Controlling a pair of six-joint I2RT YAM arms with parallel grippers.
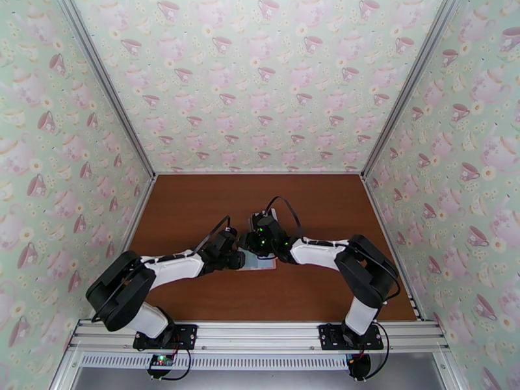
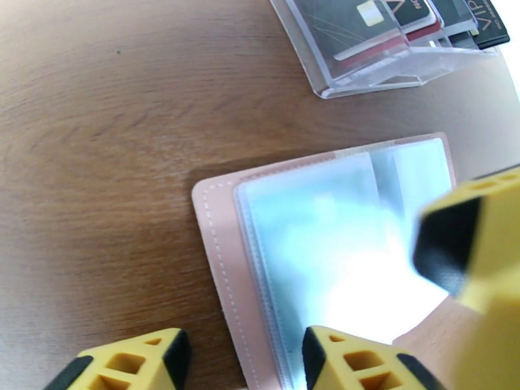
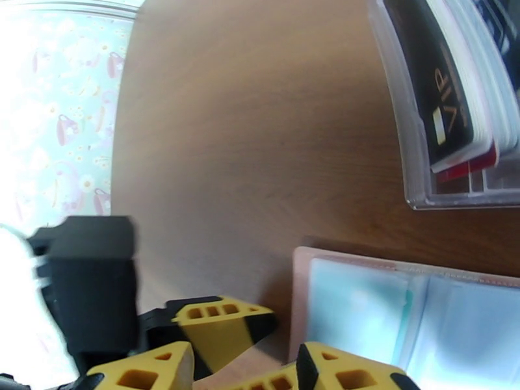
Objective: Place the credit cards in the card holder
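We are seeing the card holder (image 2: 325,242) lying open and flat on the table (image 2: 97,157), centre to lower right of the left wrist frame. The left gripper (image 2: 244,355) is sitting at the bottom edge over its pink border, fingers apart, clamping nothing. The right gripper (image 3: 244,372) is also spread, gripping nothing. The credit cards (image 2: 390,21) are standing in the clear rack (image 2: 383,76) at upper right, apart from the holder.

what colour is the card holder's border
Pink with pale stitching on the card holder, best seen in the left wrist view.
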